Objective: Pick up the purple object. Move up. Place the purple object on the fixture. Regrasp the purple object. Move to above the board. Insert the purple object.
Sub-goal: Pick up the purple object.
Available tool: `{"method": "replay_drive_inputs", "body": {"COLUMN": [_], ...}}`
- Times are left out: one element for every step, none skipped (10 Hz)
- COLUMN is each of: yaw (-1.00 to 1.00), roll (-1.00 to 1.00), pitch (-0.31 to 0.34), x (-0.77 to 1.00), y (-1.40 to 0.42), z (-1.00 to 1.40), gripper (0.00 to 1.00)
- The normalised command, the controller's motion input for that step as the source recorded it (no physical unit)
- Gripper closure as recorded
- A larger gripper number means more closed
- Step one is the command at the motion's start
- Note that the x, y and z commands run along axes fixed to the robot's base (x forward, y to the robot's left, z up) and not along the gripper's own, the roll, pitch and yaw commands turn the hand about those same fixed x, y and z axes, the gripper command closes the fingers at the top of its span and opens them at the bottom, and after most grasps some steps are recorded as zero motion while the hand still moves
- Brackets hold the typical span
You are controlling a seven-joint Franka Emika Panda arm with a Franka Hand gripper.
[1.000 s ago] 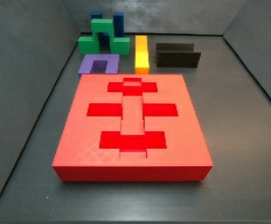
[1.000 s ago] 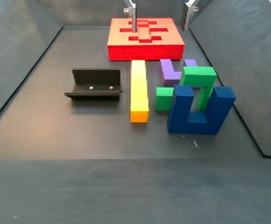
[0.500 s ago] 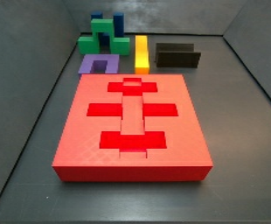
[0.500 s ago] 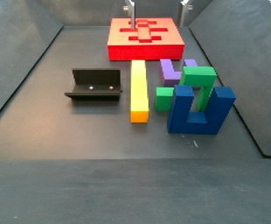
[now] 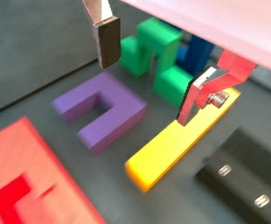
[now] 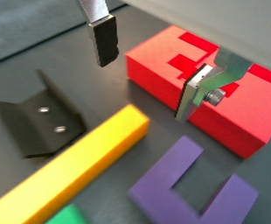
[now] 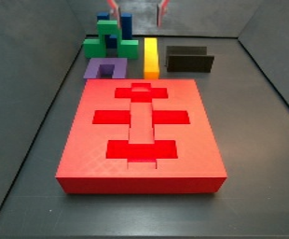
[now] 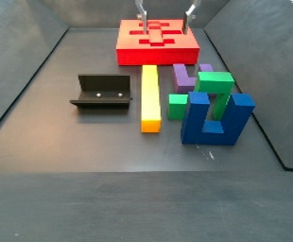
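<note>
purple object (image 5: 97, 114): a small violet U-shaped block lying flat on the dark floor, two prongs joined by a base; in a side view (image 7: 106, 67) it is seen at the upper left, just beyond the far edge of the board, and in a side view (image 8: 186, 74) partly hidden behind the green block.
gripper (image 5: 152, 73): held above the floor over the purple object and the yellow bar; the fingers (image 5: 107, 41) are spread apart with nothing between them. Only the fingertips are seen at the top edge of a side view (image 7: 141, 9).
board (image 7: 141, 131): a large red slab with cross- and bar-shaped recesses, filling the middle of the frame.
fixture (image 8: 102, 92): a black bracket, seen at centre left, apart from the yellow bar.
yellow bar (image 8: 149, 96): laid between the fixture and the purple object.
green block (image 8: 202, 93): stepped, beside the blue block (image 8: 221, 118).
</note>
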Motion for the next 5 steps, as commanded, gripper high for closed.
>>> {"method": "replay_drive_inputs", "body": {"yaw": [0.00, -0.04, 0.02, 0.00, 0.00], "roll": [0.09, 0.10, 0.06, -0.04, -0.01], "pitch": [-0.060, -0.091, -0.043, -0.186, -0.229], "x": [-0.14, -0.26, -0.10, -0.25, -0.21], "y": [-0.61, -0.42, -0.12, 0.00, 0.00], "z": [-0.76, -0.61, -0.24, -0.45, -0.55], "gripper": [0.00, 0.00, 0.00, 0.00, 0.00]}}
